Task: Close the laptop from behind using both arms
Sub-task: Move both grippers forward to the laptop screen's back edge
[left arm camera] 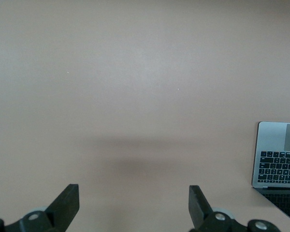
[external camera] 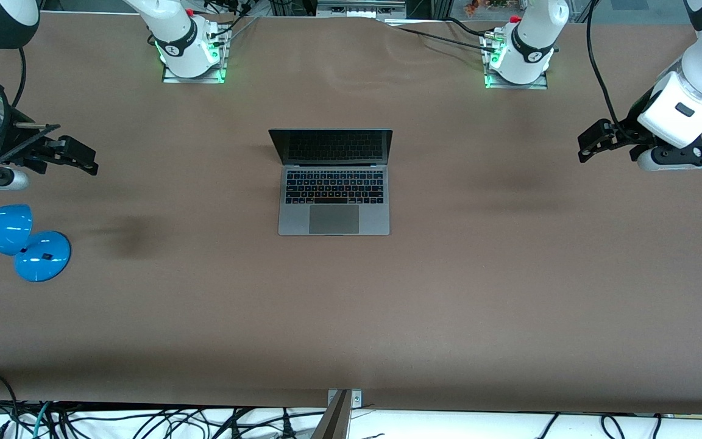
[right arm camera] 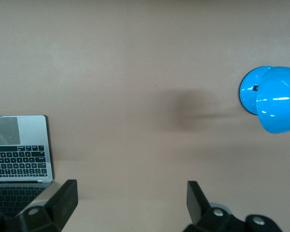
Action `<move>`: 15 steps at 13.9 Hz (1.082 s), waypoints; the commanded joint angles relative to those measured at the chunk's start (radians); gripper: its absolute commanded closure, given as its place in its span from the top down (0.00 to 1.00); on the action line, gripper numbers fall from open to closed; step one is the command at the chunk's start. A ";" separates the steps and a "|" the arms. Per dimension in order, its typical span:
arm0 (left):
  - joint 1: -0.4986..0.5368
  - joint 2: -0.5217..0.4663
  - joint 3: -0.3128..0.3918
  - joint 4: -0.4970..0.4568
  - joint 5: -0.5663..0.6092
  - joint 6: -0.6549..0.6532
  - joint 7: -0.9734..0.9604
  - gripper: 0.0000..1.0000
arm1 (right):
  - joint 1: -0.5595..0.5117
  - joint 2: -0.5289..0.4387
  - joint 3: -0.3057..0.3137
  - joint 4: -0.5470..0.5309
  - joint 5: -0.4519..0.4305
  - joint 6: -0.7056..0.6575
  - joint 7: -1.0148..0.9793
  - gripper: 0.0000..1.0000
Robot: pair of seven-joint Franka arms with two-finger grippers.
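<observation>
The space-grey laptop (external camera: 333, 183) stands open in the middle of the table, its dark screen upright on the side toward the robots' bases. It also shows in the left wrist view (left arm camera: 279, 157) and the right wrist view (right arm camera: 18, 157). My left gripper (external camera: 595, 140) is open and empty, up in the air over bare table toward the left arm's end, well apart from the laptop. Its fingers (left arm camera: 67, 203) stand wide. My right gripper (external camera: 74, 157) is open and empty over bare table toward the right arm's end, its fingers (right arm camera: 63, 195) wide apart.
A blue desk lamp (external camera: 19, 241) stands on the table at the right arm's end, nearer the front camera than my right gripper; it also shows in the right wrist view (right arm camera: 273, 96). The brown table (external camera: 351, 305) stretches wide around the laptop. Cables hang along its front edge.
</observation>
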 commanded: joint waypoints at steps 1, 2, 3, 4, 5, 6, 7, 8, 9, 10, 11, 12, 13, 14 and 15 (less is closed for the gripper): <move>0.014 0.012 -0.008 0.029 -0.020 -0.013 -0.002 1.00 | -0.010 -0.018 0.009 -0.016 0.004 0.001 0.003 1.00; 0.015 0.014 -0.008 0.029 -0.020 -0.013 -0.001 1.00 | -0.010 -0.018 0.009 -0.014 0.003 0.003 0.001 1.00; 0.015 0.015 -0.008 0.028 -0.013 -0.013 0.013 1.00 | -0.010 -0.018 0.009 -0.014 0.001 0.003 0.001 1.00; 0.014 0.025 -0.008 0.026 -0.008 -0.015 0.012 1.00 | -0.010 -0.017 0.009 -0.014 0.001 0.007 0.000 1.00; 0.015 0.028 -0.008 0.023 -0.008 -0.019 0.010 1.00 | -0.010 -0.017 0.009 -0.014 0.001 0.011 0.000 1.00; 0.018 0.026 -0.008 0.019 -0.012 -0.022 -0.002 1.00 | -0.010 -0.015 0.009 -0.014 -0.001 0.011 -0.002 1.00; 0.018 0.026 -0.008 0.017 -0.014 -0.024 -0.002 1.00 | -0.010 -0.011 0.009 -0.016 -0.001 0.005 -0.003 1.00; 0.018 0.026 -0.008 0.011 -0.017 -0.025 -0.002 1.00 | -0.010 -0.011 0.009 -0.016 -0.001 0.003 -0.003 1.00; 0.017 0.031 -0.008 0.009 -0.020 -0.027 -0.002 1.00 | -0.010 -0.011 0.009 -0.019 -0.001 -0.006 -0.008 1.00; 0.011 0.038 -0.008 0.009 -0.022 -0.032 -0.004 1.00 | -0.011 -0.012 0.009 -0.018 0.004 -0.009 -0.013 1.00; 0.003 0.048 -0.009 0.009 -0.022 -0.048 -0.007 1.00 | -0.011 -0.014 0.009 -0.015 0.007 -0.003 -0.008 1.00; 0.001 0.054 -0.020 0.009 -0.022 -0.055 -0.010 1.00 | -0.010 -0.014 0.013 -0.014 0.010 0.000 -0.005 1.00; 0.001 0.058 -0.034 0.009 -0.022 -0.061 -0.020 1.00 | -0.010 -0.009 0.016 -0.019 0.012 -0.003 -0.010 1.00; 0.001 0.066 -0.049 0.009 -0.023 -0.065 -0.049 1.00 | -0.010 -0.002 0.021 -0.022 0.013 -0.012 -0.031 1.00; 0.001 0.071 -0.081 0.009 -0.025 -0.067 -0.088 1.00 | -0.010 0.001 0.034 -0.022 0.013 -0.025 -0.036 1.00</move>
